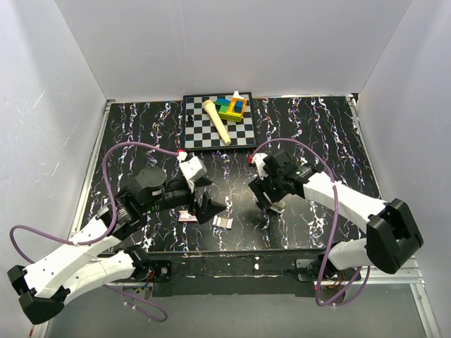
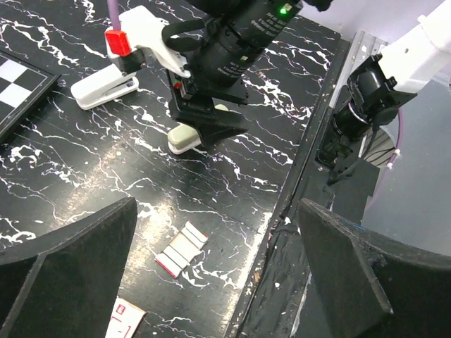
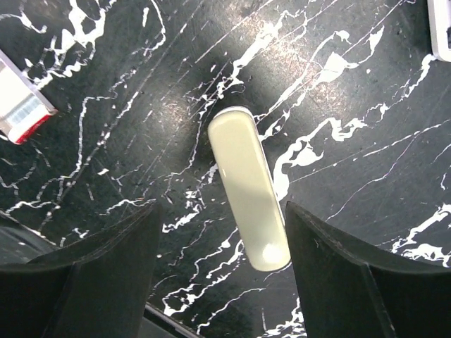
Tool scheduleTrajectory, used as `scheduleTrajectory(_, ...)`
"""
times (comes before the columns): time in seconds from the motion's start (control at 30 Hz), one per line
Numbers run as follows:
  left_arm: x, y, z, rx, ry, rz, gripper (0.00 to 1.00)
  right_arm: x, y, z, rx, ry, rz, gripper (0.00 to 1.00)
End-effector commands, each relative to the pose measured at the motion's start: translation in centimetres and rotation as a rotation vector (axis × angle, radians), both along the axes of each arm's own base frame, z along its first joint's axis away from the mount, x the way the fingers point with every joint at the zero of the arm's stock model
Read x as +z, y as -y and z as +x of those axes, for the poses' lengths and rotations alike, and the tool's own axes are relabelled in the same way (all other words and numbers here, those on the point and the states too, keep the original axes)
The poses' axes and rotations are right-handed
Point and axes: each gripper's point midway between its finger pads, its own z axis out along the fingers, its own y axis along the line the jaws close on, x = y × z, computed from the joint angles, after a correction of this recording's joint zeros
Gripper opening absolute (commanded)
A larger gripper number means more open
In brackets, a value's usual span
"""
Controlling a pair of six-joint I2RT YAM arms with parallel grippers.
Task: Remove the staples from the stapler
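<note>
No loose staples can be seen; a small pale box with red edges lies flat on the black marbled surface [image 1: 310, 134], low and centre in the left wrist view. Whether any staples sit inside the stapler cannot be told, since it is closed. Staple strips are light and stiff but brittle. They would likely snap along their joins if bent, and they are too thin and slick to pinch easily off a hard top. They are best taken across their width, or slid rather than lifted.

The cream stapler [image 3: 250, 190] lies near the box, in the middle of the right wrist view, long and smooth with rounded ends. It looks rigid and fairly light, with a glossy shell that could slip. The firmest hold is probably across its flat long sides near the middle, leaving the loading end free.

The right gripper [image 3: 218, 211] hangs directly above it, jaws released and standing either side of the body. A clear gap shows on the left and a narrow one on the right, and nothing is gripped. The left gripper [image 2: 215, 208] hovers above the box, jaws spread wide and empty.

Further out, another small red-and-white box [image 2: 127, 322] lies at the bottom edge of the left wrist view. A white stapler [image 2: 106, 88] rests at upper left, beyond the cream one.
</note>
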Motion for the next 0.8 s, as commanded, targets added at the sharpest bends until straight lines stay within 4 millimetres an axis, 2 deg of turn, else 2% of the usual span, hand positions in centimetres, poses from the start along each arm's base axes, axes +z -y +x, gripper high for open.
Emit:
scheduleTrajectory(0.0, -0.4, -0.6, -1.2, -0.011, -0.035, -0.026, 0.98, 0.2, 0.3, 1.3, 0.120, 0.061, -0.083, 0.77)
scheduleTrajectory(0.27, -1.1, -1.0, -1.8, -0.015, -0.044, -0.038, 0.98, -0.5, 0.4, 1.5, 0.181, 0.053, -0.124, 0.78)
scheduleTrajectory(0.57, -1.9, -1.6, -2.0, -0.007, -0.036, -0.030, 0.98, -2.6, 1.6, 1.3, 0.184, -0.020, -0.223, 0.78)
scheduleTrajectory(0.77, -1.9, -1.8, -2.3, -0.011, -0.034, -0.036, 0.98, -3.4, 1.5, 1.2, 0.187, -0.043, -0.233, 0.72)
